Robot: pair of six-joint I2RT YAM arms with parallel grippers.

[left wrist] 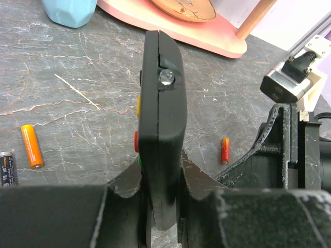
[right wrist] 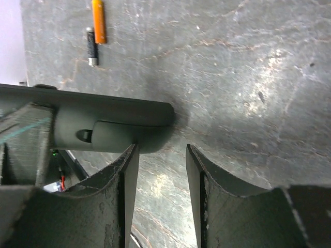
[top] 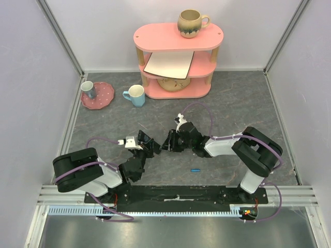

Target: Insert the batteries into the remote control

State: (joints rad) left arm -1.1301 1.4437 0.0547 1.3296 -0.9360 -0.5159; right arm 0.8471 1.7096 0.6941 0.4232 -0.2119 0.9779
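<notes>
clamping remote control (left wrist: 159,124) in left gripper (left wrist: 161,182), right gripper (right wrist: 161,153) parted beside it

Robot test cell in a lab
White walls (top: 31,77) on aluminium posts (top: 61,36) box in a grey table (top: 232,103); left arm (top: 83,173) and right arm (top: 253,152) bolted at its near edge, pink shelf (top: 178,39) at the far edge.

The left arm (top: 85,173) and right arm (top: 256,152) are black at the joints, with pale grey shells and looping purple cables (top: 199,107). The left tool (left wrist: 163,206) and right tool (right wrist: 161,155) carry black, scuffed, curved fingers (right wrist: 222,196), with white blocks (top: 129,140) mounted behind.
</notes>
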